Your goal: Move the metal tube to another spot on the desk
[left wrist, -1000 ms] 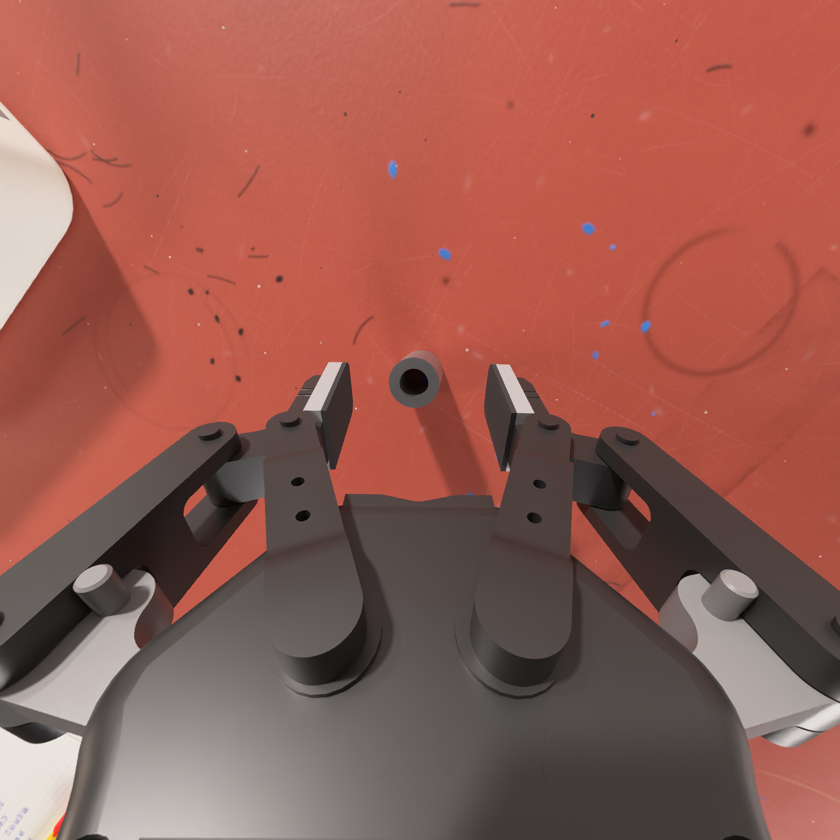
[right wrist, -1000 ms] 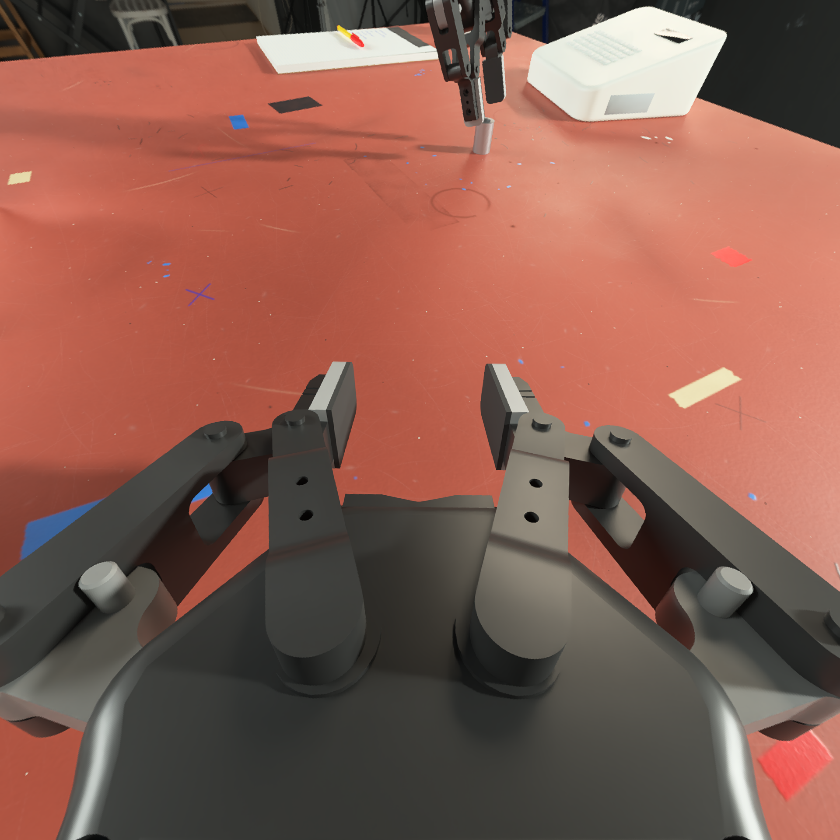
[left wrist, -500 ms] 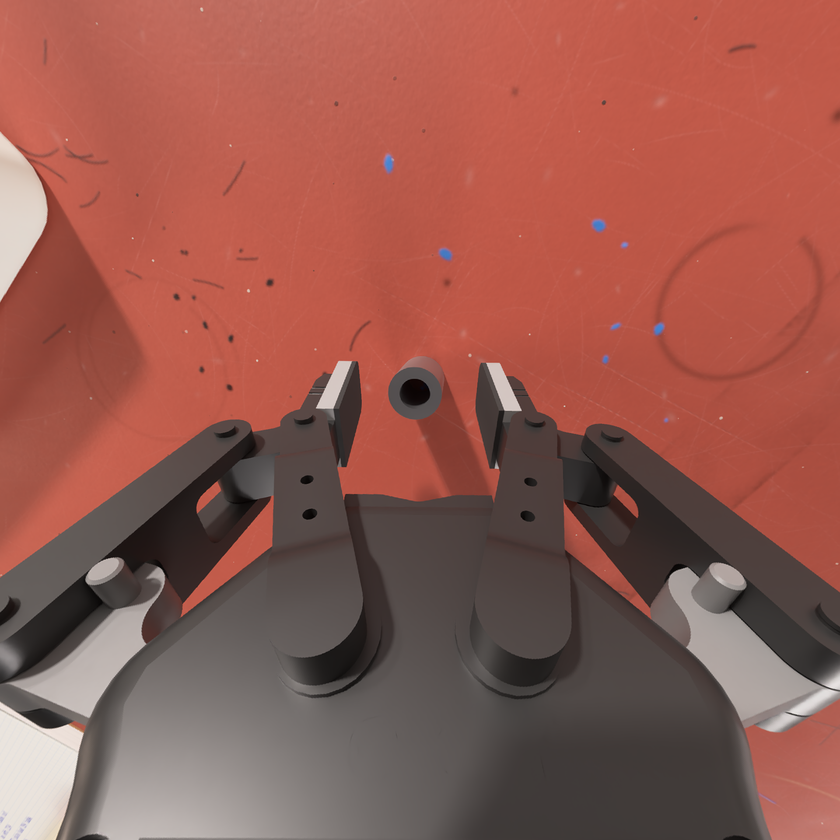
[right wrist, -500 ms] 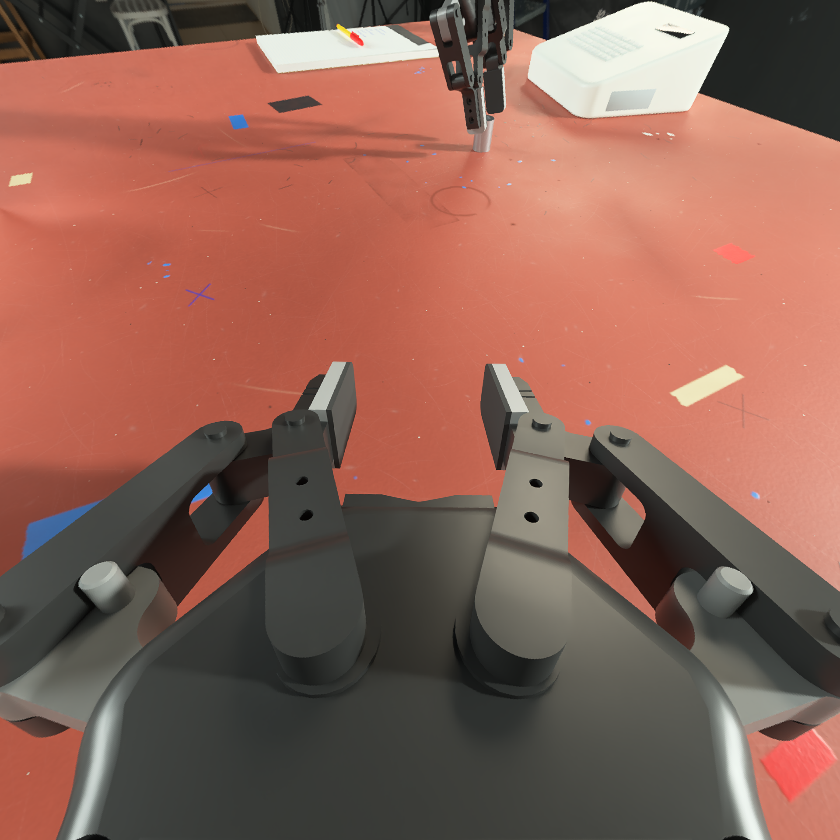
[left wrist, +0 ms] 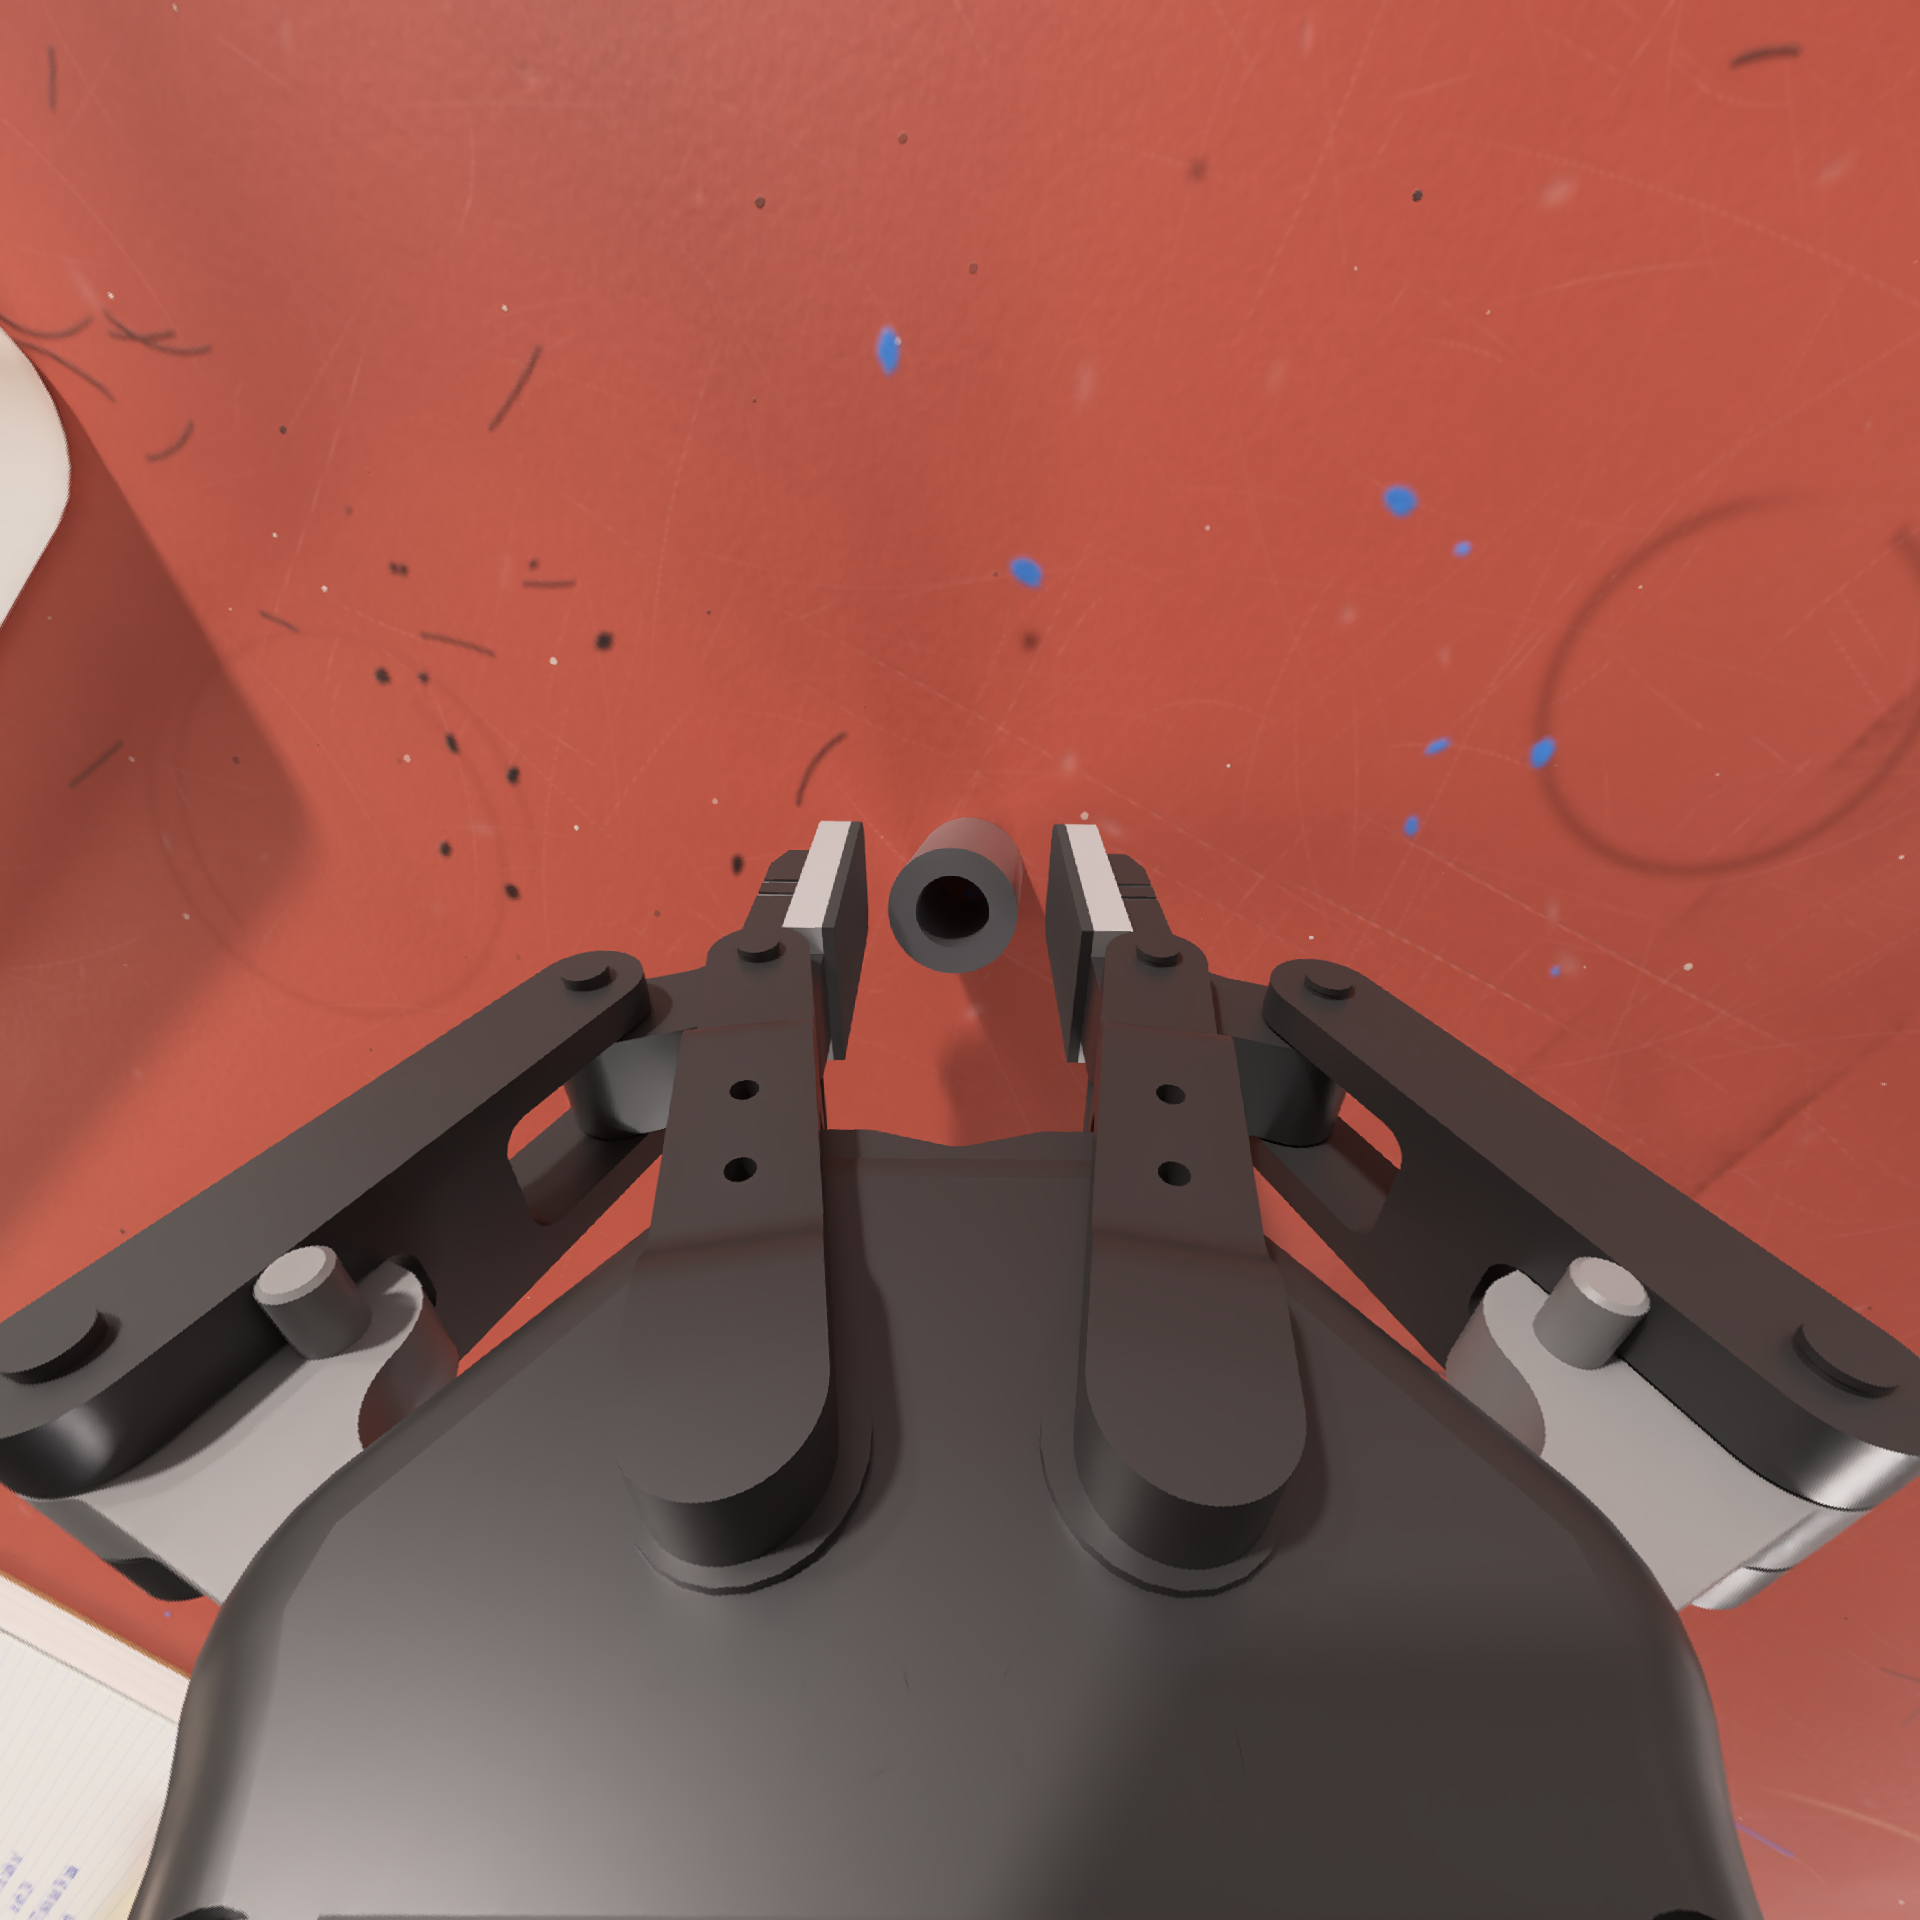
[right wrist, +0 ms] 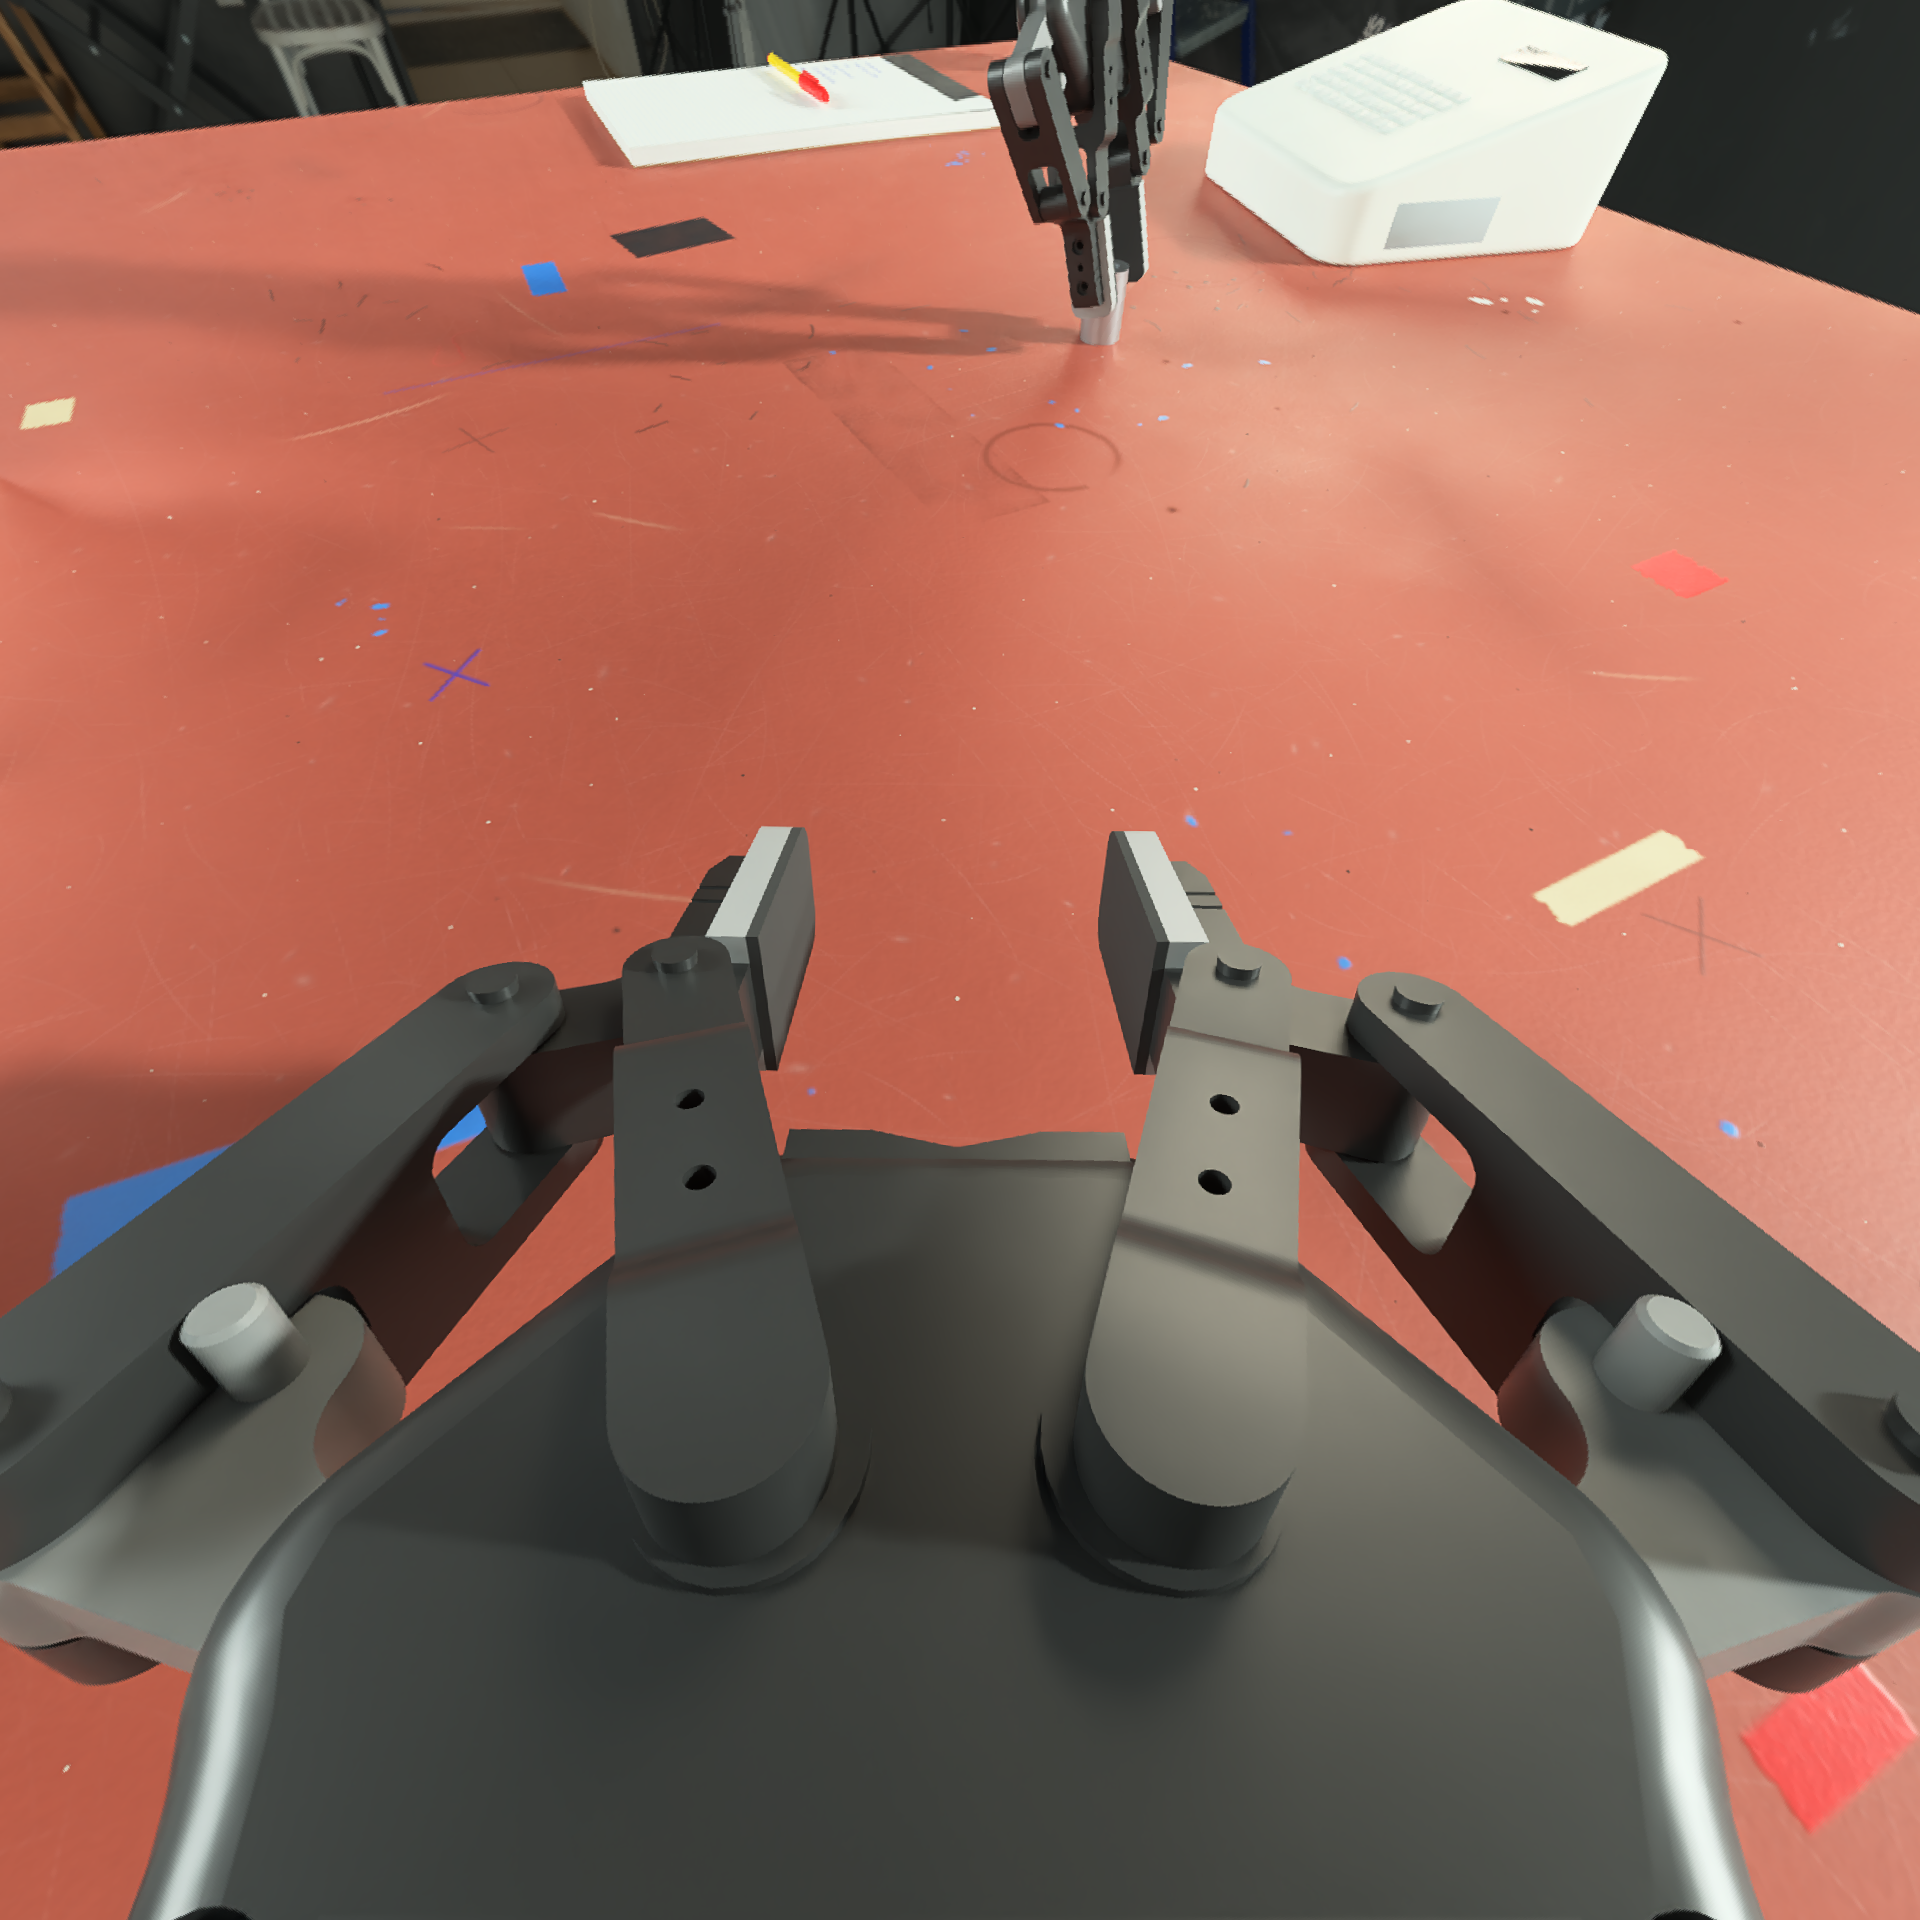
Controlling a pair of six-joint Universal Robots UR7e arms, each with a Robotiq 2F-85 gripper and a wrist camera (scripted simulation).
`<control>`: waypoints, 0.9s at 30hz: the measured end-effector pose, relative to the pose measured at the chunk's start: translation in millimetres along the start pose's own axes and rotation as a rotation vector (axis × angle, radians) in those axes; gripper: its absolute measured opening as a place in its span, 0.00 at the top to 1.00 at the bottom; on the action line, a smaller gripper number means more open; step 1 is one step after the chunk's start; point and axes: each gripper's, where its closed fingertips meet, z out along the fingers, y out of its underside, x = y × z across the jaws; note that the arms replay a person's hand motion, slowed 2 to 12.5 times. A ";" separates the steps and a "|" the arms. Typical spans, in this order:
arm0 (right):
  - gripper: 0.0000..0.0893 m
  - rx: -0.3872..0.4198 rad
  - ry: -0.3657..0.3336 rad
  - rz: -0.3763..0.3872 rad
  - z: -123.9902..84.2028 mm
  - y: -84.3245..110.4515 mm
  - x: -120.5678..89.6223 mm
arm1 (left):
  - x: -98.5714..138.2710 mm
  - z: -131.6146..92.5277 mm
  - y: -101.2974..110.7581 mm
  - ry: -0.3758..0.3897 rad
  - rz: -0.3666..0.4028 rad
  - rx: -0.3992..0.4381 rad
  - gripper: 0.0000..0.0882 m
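The short grey metal tube (left wrist: 953, 906) stands upright on the red surface (left wrist: 1143, 312), between the left gripper (left wrist: 956, 914)'s narrow fingers (left wrist: 826, 904), not yet squeezed. An uneven squeeze could tip it. Well apart from the tube, the right gripper (right wrist: 956, 935) hangs wide, holding nothing.

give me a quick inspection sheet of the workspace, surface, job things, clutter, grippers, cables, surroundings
surface: red desk, scuffed, with tape patches, blue specks and a drawn circle
job's things: metal tube upright on the desk, between the left fingers, narrow gaps each side
clutter: white device; white pad with a red and yellow pen
grippers: left gripper open, straddling the tube; right gripper open, empty, above bare desk
cables: nothing seen
surroundings: dark room beyond the far edge; white chair
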 end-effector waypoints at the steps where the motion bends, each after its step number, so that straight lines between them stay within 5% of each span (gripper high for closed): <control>1: 0.44 0.000 0.000 0.000 0.0 0.0 0.0 | 0.1 0.4 0.3 0.001 -0.001 -0.001 0.65; 6: 0.44 0.000 0.000 0.000 0.0 0.0 0.0 | -0.3 1.6 1.1 0.003 -0.004 -0.003 0.75; 15: 0.44 -0.001 0.000 0.001 0.0 0.1 0.1 | -2.2 -3.6 1.4 -0.008 -0.007 -0.002 0.75; 27: 0.44 -0.006 0.001 -0.003 0.6 0.6 -0.2 | 4.1 -39.7 -6.9 -0.056 0.045 0.005 0.75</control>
